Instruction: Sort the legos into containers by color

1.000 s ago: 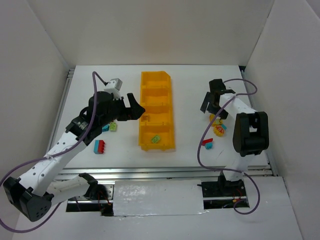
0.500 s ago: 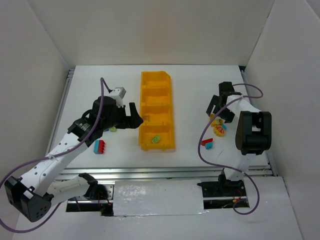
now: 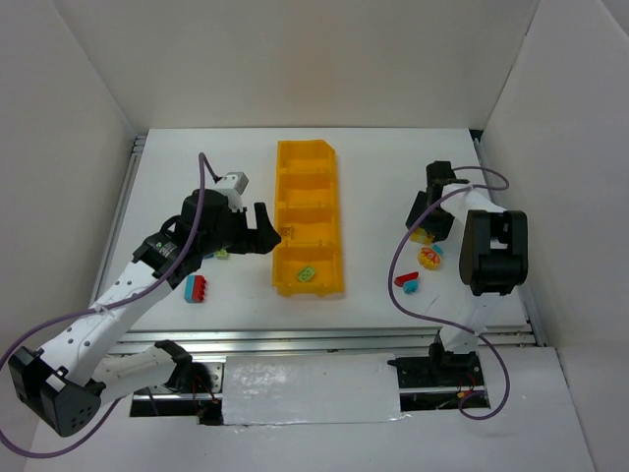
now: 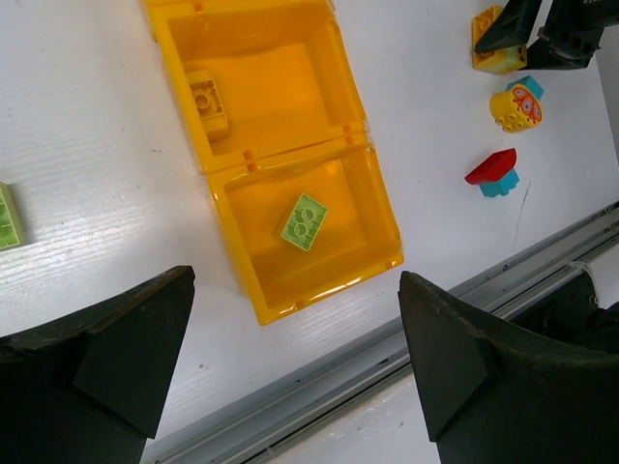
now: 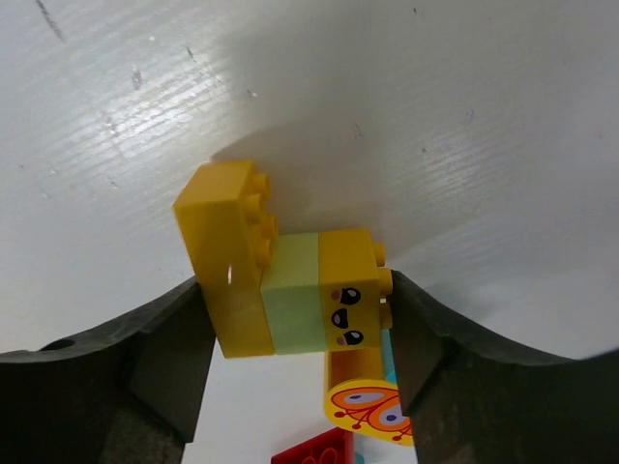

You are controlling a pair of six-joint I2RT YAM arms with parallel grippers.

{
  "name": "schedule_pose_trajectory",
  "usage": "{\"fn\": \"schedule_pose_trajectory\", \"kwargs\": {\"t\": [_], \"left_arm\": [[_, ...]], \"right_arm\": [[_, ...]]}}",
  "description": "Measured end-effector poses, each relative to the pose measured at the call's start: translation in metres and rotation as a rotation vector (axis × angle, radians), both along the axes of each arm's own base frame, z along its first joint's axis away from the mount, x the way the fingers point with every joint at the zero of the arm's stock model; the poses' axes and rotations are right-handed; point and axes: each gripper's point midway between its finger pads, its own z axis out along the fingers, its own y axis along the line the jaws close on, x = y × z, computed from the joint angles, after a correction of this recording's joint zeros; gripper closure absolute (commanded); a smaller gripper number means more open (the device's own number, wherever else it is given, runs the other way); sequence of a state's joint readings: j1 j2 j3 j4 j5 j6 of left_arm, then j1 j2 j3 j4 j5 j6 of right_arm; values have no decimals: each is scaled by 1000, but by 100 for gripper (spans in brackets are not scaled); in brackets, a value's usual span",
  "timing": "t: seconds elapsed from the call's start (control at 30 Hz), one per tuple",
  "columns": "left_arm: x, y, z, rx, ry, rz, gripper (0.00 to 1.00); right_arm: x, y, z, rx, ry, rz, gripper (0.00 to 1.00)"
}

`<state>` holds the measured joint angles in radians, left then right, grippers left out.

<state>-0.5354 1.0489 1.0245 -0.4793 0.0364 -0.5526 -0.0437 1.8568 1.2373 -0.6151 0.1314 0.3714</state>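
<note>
R gripper pinches glossy studded yellow brick w/ face-print block

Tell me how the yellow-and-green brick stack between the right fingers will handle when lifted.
The brick stack looks like rigid plastic, so it probably won't deform. It seems several bricks joined, one askew, so a squeeze may split it. Its smooth sides could slip in the right gripper.

We list one long yellow-orange bin, four compartments in a row. Nearest compartment: a light green brick, studs down; next: a yellow brick. Left of it we find a red-and-teal brick and another green brick; right, a yellow-and-green stack with a face, a round yellow piece, a red-on-teal piece.
</note>
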Motion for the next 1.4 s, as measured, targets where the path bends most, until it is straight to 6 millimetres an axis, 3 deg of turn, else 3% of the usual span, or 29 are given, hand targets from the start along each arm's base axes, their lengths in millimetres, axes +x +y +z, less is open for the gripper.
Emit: {"fn": "schedule_pose_trajectory", "kwargs": {"t": [0.1, 0.2, 0.23, 0.27, 0.3, 0.4, 0.53, 0.67, 0.73, 0.83, 0.97, 1.07, 1.4], "left_arm": [[0, 0, 0, 0, 0, 0, 0], [0, 0, 0, -1, 0, 1, 0], [0, 0, 0, -2, 0, 1, 0], [0, 0, 0, -2, 1, 2, 0], [0, 0, 0, -4, 1, 3, 0], [1, -1, -2, -21, 10, 22, 0], [3, -4, 6, -87, 16, 66, 0], [5, -11, 28, -197, -11, 90, 0], [5, -16, 42, -262, -27, 86, 1], [3, -26, 60, -359, -34, 71, 1], [-2, -38, 76, -448, -27, 27, 1], [-6, -45, 84, -498, -20, -10, 1], [-7, -56, 74, -535, 25, -43, 10]], "right_arm": [[7, 1, 6, 5, -21, 2, 45], [13, 3, 11, 8, -38, 6, 65], [15, 4, 12, 11, -44, 8, 78], [16, 5, 13, 13, -48, 12, 85], [17, 6, 14, 14, -50, 16, 100], [17, 18, 15, 10, -53, 47, 100], [17, 65, 36, -24, -106, 172, 100], [2, 148, 103, -25, -291, 388, 100], [-19, 193, 141, 24, -399, 517, 100], [-53, 237, 186, 123, -523, 660, 100], [-93, 266, 217, 260, -616, 782, 100], [-111, 282, 231, 338, -641, 846, 100], [-150, 325, 236, 423, -620, 979, 100]]}}
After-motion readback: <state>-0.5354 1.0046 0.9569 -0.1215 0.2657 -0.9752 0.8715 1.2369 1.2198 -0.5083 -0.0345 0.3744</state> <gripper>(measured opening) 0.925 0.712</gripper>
